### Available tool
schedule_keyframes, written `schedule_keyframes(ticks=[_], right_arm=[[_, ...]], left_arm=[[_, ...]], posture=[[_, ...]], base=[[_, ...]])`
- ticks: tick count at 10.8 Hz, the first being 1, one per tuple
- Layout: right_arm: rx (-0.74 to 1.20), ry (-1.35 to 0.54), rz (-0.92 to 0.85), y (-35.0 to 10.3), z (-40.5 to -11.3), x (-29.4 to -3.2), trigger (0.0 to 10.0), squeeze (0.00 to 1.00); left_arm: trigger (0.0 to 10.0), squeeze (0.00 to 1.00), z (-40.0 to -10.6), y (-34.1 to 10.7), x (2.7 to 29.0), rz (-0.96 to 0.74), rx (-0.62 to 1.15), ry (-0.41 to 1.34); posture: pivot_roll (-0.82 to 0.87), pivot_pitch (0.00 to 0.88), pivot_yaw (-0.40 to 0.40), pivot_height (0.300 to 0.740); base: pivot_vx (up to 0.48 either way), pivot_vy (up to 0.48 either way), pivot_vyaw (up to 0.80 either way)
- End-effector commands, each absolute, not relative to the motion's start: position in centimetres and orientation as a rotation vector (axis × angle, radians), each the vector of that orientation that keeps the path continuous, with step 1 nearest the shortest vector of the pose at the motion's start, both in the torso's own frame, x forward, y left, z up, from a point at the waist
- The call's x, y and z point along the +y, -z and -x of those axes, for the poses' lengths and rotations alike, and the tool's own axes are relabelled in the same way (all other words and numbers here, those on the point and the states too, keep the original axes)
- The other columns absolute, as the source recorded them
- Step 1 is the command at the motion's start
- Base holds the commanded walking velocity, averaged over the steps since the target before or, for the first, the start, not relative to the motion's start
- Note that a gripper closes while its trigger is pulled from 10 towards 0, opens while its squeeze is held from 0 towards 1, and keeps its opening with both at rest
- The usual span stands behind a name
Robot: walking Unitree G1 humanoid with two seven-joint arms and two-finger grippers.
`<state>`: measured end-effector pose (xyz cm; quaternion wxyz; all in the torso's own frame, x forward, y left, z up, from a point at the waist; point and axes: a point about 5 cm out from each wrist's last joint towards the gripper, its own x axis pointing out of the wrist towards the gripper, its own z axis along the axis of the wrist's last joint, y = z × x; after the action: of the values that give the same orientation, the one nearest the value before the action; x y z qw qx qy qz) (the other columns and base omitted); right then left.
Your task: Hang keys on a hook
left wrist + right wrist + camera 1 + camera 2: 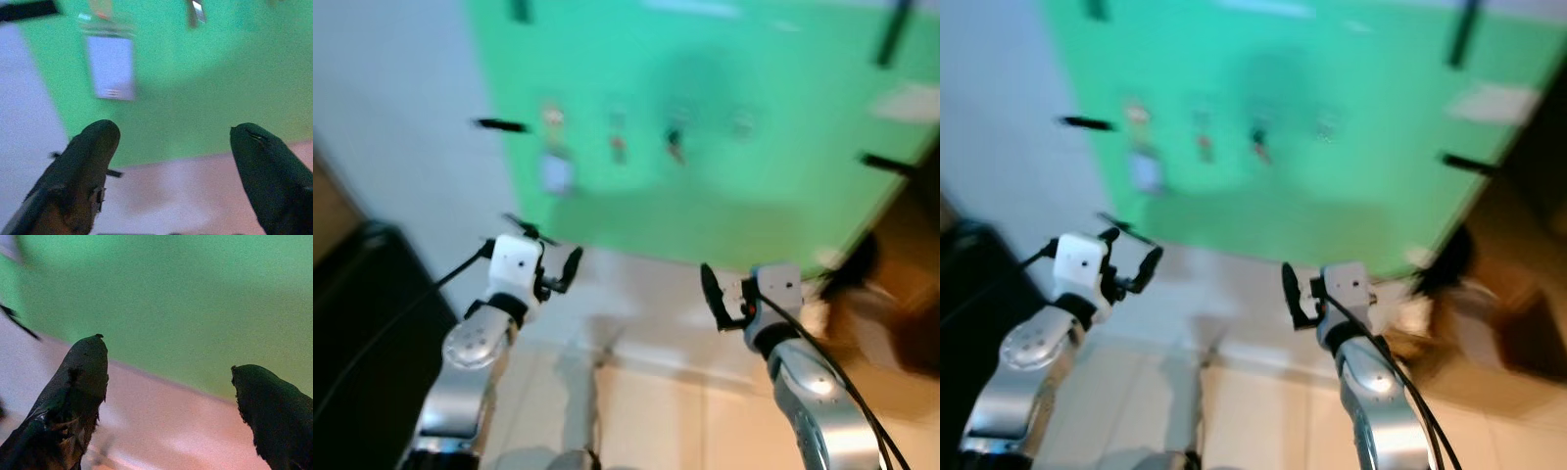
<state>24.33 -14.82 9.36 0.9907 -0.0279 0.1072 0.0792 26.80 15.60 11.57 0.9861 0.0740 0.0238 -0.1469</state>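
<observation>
Across the upper middle of the frame hangs a green board (724,186) on a pale wall (401,108), everything blurred. In a row on the board's upper left part sit small hanging items: a card-like white badge (555,171) furthest left, then a reddish small item (618,147), then a dark one (675,145) that may be keys, and a faint fourth (742,125); too blurred to tell which are keys or to make out the hooks. Black strips (499,124) stick out at the board's edges, upper left and right side.

Lower left of the frame: left pincer (556,257), raised on its silver arm (470,352), fingers apart, nothing between them. The left wrist view confirms it: two black fingertips (93,147) well apart, with the white badge (111,68) on the green board beyond them and another small hanging item (196,11) at the top edge.

Lower middle-right: right pincer (713,294), also raised, below the board's bottom edge. In the right wrist view its fingers (85,367) stand well apart, empty, green board behind and pale pinkish wall below it.

Far left, a dark bulky object (362,333). Far right, brown furniture or a door (901,294), too blurred to tell. Pale floor (656,421) along the bottom.
</observation>
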Motion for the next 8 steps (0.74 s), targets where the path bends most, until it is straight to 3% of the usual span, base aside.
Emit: schedule_keyframes(ticks=[1, 4, 5, 6, 7, 8], right_arm=[[0.210, -0.143, 0.056, -9.44, -24.47, -15.37, 10.0, 0.00], [0.237, -0.077, -0.063, -8.75, -24.37, -16.16, 10.0, 0.00], [0.243, -0.078, -0.079, -8.74, -24.38, -16.27, 10.0, 0.00], [0.250, -0.089, -0.086, -8.76, -24.43, -16.27, 10.0, 0.00], [0.251, -0.110, -0.077, -8.91, -24.57, -16.21, 10.0, 0.00], [0.248, -0.117, -0.072, -8.98, -24.65, -16.17, 10.0, 0.00]], left_arm=[[10.0, 1.00, -26.79, -12.21, 15.24, -0.170, 0.017, 0.302], [10.0, 0.97, -26.46, -11.96, 15.41, -0.161, 0.017, 0.268], [10.0, 0.86, -26.66, -12.17, 15.32, -0.142, 0.011, 0.266], [10.0, 0.62, -26.84, -12.35, 15.26, -0.131, 0.010, 0.257], [10.0, 0.53, -26.99, -12.59, 15.14, -0.133, 0.001, 0.256], [10.0, 0.51, -26.94, -12.57, 15.08, -0.133, 0.001, 0.259]], posture=[[-0.07, 0.000, 0.029, 0.740], [-0.07, 0.000, 0.024, 0.740], [-0.07, 0.000, 0.022, 0.740], [-0.07, 0.000, 0.019, 0.740], [-0.07, 0.000, 0.013, 0.740], [-0.07, 0.000, 0.007, 0.740]], base=[[0.000, 0.000, 0.80], [0.000, 0.000, 0.80], [0.000, 0.000, 0.80], [0.000, 0.000, 0.80], [0.000, 0.000, 0.80], [0.000, 0.000, 0.80]])
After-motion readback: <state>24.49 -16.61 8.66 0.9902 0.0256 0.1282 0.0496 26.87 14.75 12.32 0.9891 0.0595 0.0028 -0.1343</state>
